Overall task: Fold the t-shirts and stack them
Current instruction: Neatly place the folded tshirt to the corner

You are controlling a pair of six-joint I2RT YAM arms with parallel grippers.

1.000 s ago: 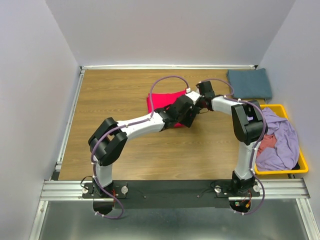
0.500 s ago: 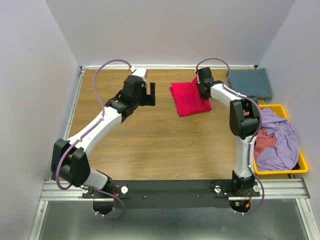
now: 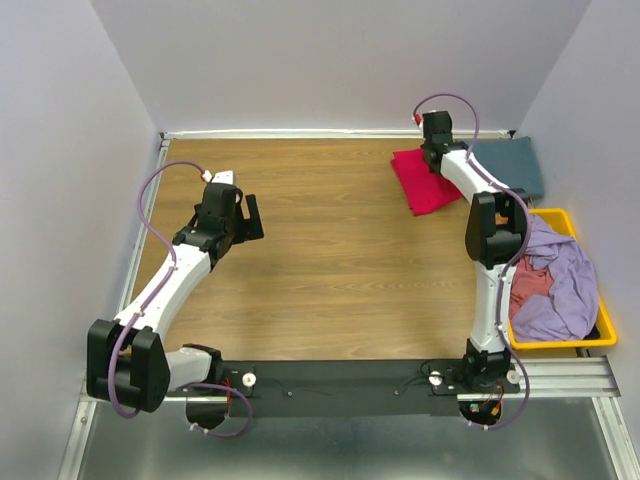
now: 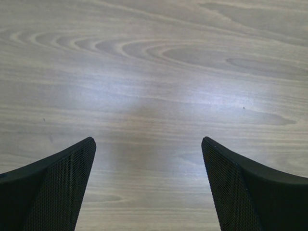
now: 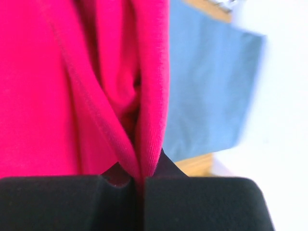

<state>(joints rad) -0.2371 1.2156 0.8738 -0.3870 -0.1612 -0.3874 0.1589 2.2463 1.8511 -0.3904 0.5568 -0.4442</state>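
Top: folded red shirt (image 3: pixel 422 186), far right, just beside blue shirt (image 3: pixel 512 166); right gripper (image 3: pixel 432 154) on its far edge.
Left wrist: left gripper (image 4: pixel 149 144) spread, holding nothing.
Right wrist: jaws clenched on red fold; cloth light, limp, likely best pinched at edges.

Far right corner: folded t-shirt (image 3: pixel 510 165) — flat on the table (image 3: pixel 330 270).
Just left of it: held t-shirt (image 3: pixel 425 185), near the far edge, its far side pinched in the right gripper (image 3: pixel 433 152).
Right edge: bin (image 3: pixel 555 343), in front of the folded t-shirt — heaped t-shirts (image 3: pixel 560 280) inside.
Left half: left gripper (image 3: pixel 250 215) above the table, well apart from every t-shirt.
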